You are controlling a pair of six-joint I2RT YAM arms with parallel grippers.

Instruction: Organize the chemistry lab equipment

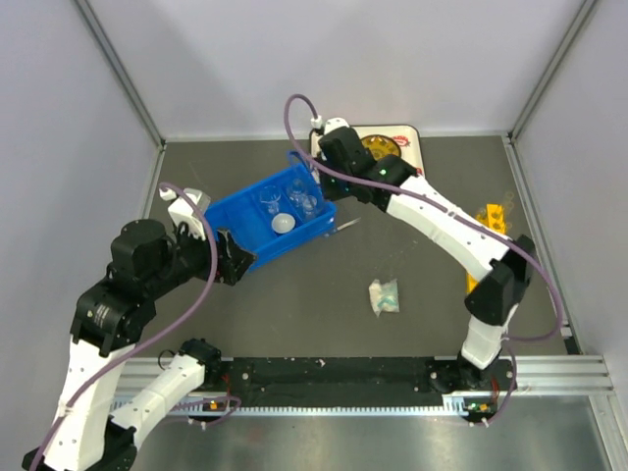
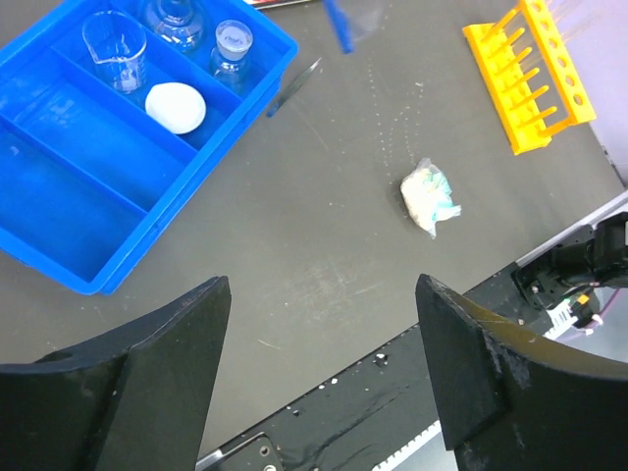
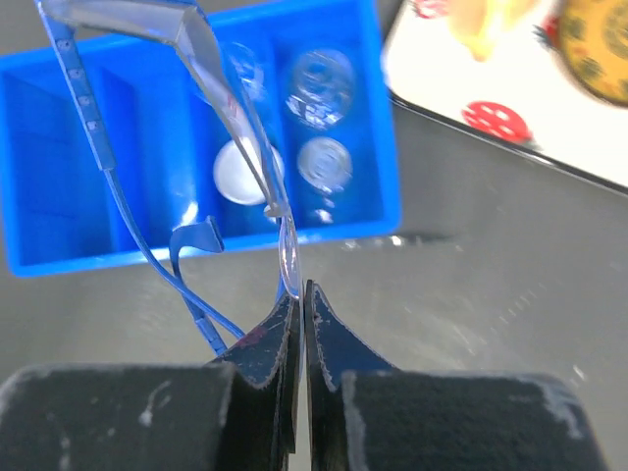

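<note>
- Goggles [image 3: 221, 88], clear with blue arms, are pinched at the lens edge by the right claw [image 3: 302, 291], its fingers pressed together on the thin plastic.
- From that grip the goggles reach away from the fingertips, and in the right wrist view they cross the blue tray [image 3: 59, 147]. One blue arm dangles loose just beside the fingers.
- Beneath them, the compartments at one end of the tray hold a small white bowl [image 3: 240, 175] and small clear beakers [image 3: 324, 162].
- The left claw [image 2: 322, 294] has its fingers wide apart and grips nothing. It hangs over the table [image 2: 294, 245] just off the tray's near corner.
- Farther out, a thin grey metal tool lies on the table just beside the tray.
- The white-and-teal packet [image 2: 430, 196] lies by itself, well apart from both claws.
- A yellow rack [image 2: 535, 74] stands near the table's right edge.
</note>
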